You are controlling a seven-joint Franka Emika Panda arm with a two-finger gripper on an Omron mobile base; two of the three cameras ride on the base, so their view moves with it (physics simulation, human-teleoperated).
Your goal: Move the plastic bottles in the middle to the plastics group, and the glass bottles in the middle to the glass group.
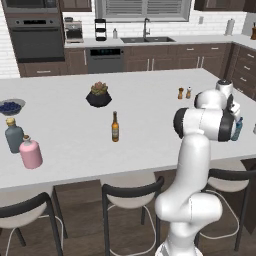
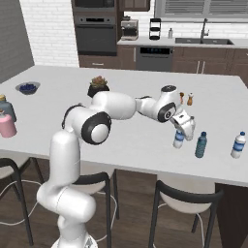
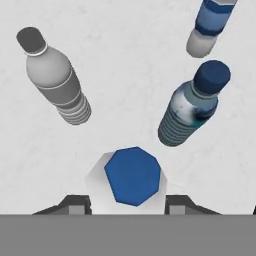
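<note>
My gripper (image 2: 183, 128) reaches out over the right end of the island counter (image 2: 135, 140), shut on a clear plastic bottle (image 2: 178, 139) that hangs upright below it. From the hand, that bottle's blue cap (image 3: 133, 175) sits between the two fingertips (image 3: 77, 205). Around it stands the plastics group: a teal bottle (image 2: 201, 145), a blue-capped water bottle (image 2: 238, 145) and a pale grey one (image 3: 56, 82). The amber glass bottle (image 1: 115, 127) stands alone mid-counter. The glass group, a grey-blue corked bottle (image 1: 14, 135) and a pink one (image 1: 31, 153), is at the left end.
A dark bowl of blueberries (image 1: 10, 107) sits at the far left, a potted plant (image 1: 99, 95) mid-counter and two small shakers (image 1: 184, 93) towards the right. Stools (image 1: 132, 192) line the near edge of the counter.
</note>
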